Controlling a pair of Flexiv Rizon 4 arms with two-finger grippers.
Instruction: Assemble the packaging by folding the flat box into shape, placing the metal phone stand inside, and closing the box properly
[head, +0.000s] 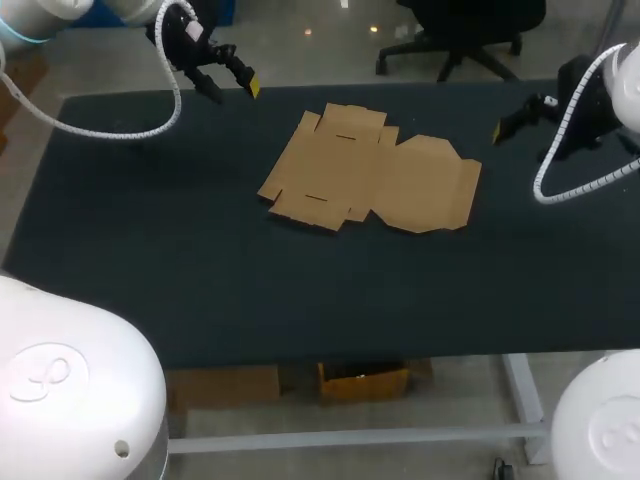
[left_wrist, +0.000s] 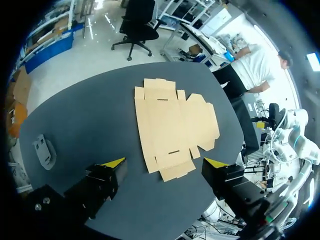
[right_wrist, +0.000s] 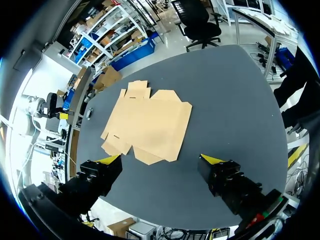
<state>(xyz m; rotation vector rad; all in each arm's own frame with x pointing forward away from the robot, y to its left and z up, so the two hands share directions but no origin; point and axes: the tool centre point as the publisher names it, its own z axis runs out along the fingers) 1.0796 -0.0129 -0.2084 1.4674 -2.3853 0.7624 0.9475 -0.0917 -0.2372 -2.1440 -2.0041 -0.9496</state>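
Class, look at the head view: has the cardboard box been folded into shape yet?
No, the cardboard box lies flat and unfolded on the table, with its flaps spread out.

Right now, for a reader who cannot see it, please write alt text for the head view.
A flat, unfolded cardboard box lies in the middle of a dark table. The open left gripper hangs over the table's far left edge, the open right gripper over its far right side; neither touches the box.
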